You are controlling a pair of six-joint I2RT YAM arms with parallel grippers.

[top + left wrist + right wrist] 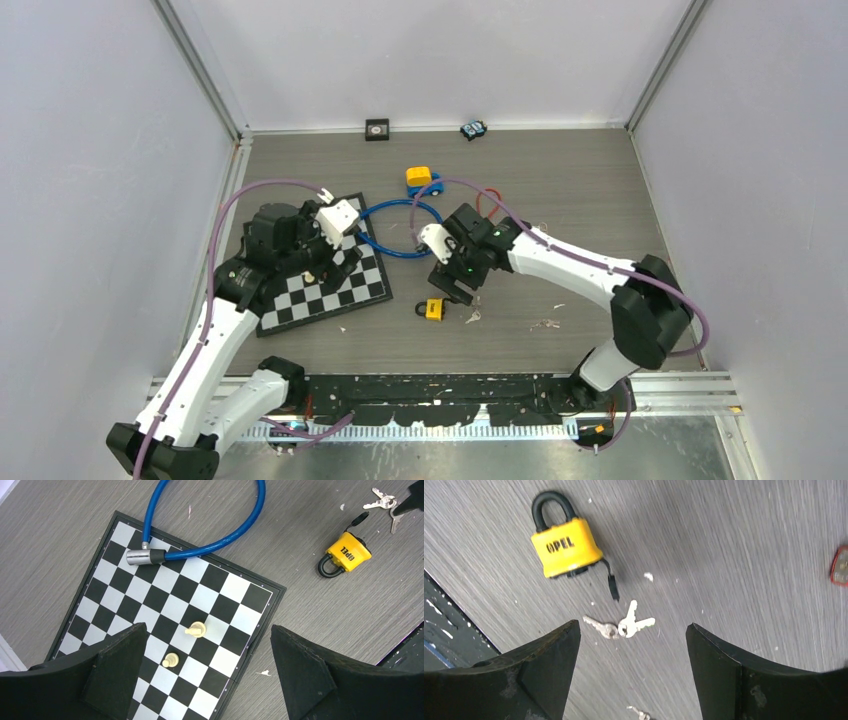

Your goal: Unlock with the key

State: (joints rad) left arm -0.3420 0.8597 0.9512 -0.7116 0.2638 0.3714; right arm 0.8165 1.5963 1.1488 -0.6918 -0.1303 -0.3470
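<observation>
A yellow padlock [434, 310] with a black shackle lies on the grey table; it shows in the right wrist view [565, 547] and the left wrist view [347, 553]. A small bunch of silver keys [621, 625] lies on the table just beside it, also seen from above [472, 317] and in the left wrist view [384, 502]. My right gripper [633, 630] is open and empty, hovering above the keys. My left gripper [207, 635] is open and empty over the chessboard [150, 605].
A blue cable lock [369, 240] lies by the chessboard [325, 290], on which two pale chess pieces [196, 629] stand. A yellow-blue toy car [423, 181], another small key bunch [548, 323], and two small objects at the back wall [376, 128] are around.
</observation>
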